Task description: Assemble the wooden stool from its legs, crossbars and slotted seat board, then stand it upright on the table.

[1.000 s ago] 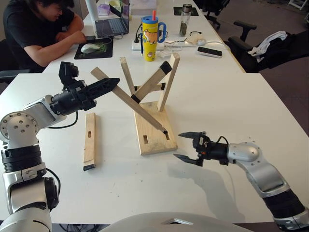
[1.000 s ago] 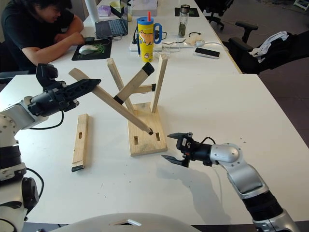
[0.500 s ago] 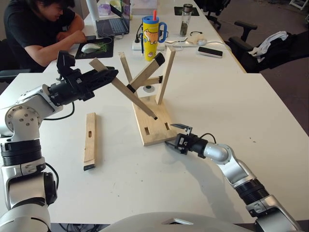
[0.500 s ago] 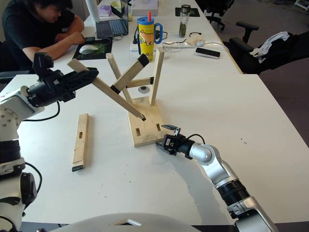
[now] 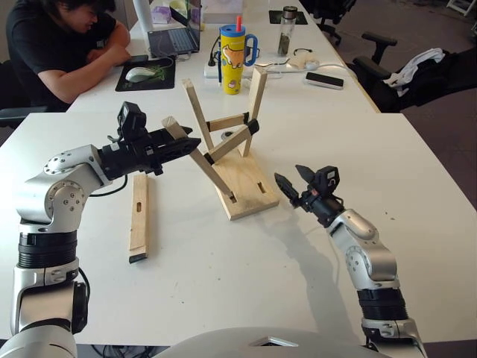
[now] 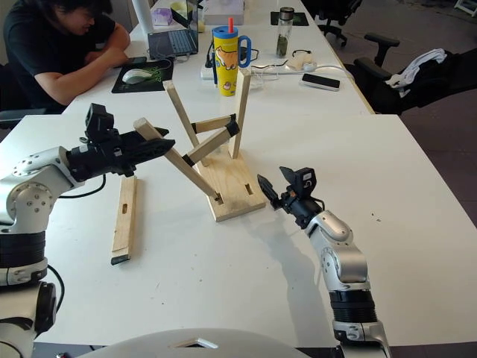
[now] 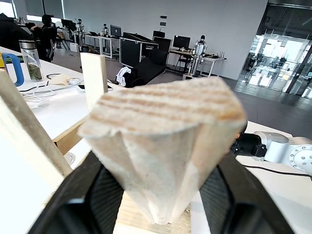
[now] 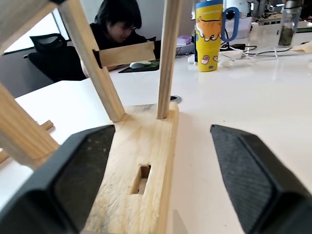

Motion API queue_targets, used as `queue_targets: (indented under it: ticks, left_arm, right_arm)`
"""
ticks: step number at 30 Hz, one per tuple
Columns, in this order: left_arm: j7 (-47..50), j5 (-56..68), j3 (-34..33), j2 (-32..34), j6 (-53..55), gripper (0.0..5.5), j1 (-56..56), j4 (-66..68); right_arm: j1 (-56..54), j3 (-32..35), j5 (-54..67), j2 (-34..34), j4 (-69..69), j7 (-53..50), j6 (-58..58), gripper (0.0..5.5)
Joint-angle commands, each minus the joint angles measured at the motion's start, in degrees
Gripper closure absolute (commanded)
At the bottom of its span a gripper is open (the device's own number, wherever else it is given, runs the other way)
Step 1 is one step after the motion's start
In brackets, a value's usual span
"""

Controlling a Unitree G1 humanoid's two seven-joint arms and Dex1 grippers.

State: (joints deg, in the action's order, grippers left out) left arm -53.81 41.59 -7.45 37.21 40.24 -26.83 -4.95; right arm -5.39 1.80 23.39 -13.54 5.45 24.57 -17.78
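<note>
The slotted seat board (image 5: 248, 192) lies flat mid-table with two legs (image 5: 197, 112) (image 5: 256, 97) standing at its far end, joined by a crossbar (image 5: 227, 121). A third leg (image 5: 209, 168) slants down to a slot near the board's front edge, and a short dark-tipped bar (image 5: 232, 139) branches off it. My left gripper (image 5: 188, 142) is shut on that leg's upper end (image 7: 163, 141). Just off the board's near right corner my right gripper (image 5: 291, 181) is open, holding nothing; the board (image 8: 141, 161) lies beyond its fingers (image 8: 80, 170). A loose slotted leg (image 5: 139, 216) lies flat to the left.
On the adjoining table behind stand a yellow cup (image 5: 232, 60), a bottle (image 5: 285, 31), a phone (image 5: 323, 80) and a laptop (image 5: 173, 37), where a person sits at the back left. Bare white tabletop (image 5: 223, 283) stretches in front and to the right.
The left gripper has come down and rightward with the slanted leg, whose lower end now meets the board's slot. The right gripper moved forward and up from the board's near edge to its right corner.
</note>
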Motion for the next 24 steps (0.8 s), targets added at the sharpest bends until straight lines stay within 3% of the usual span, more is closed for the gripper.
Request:
queue_targets:
  ticks: [1, 9, 20, 24]
  left_arm:
    - [-0.8, -1.8, 1.5, -0.1, -1.5, 3.49, -1.4, 0.3]
    - [-1.4, -5.3, 5.0, -2.6, -4.7, 3.49, -1.7, 2.9]
    - [-5.8, -14.6, 12.7, 2.6, -9.5, 3.49, -1.4, 0.2]
    - [-4.8, -13.6, 15.7, 0.0, -7.7, 3.49, 1.4, -3.4]
  right_arm:
    - [-2.8, -0.7, -0.7, 3.0, -2.0, -3.7, -3.4, 2.26]
    - [-4.5, -2.6, -3.8, 5.0, -8.4, -5.8, -6.7, 2.26]
    - [-4.5, -6.8, -5.6, 4.1, -12.7, -4.1, -17.2, 2.26]
    - [-3.8, -7.1, -5.4, 4.4, -12.1, -3.8, -18.4, 2.26]
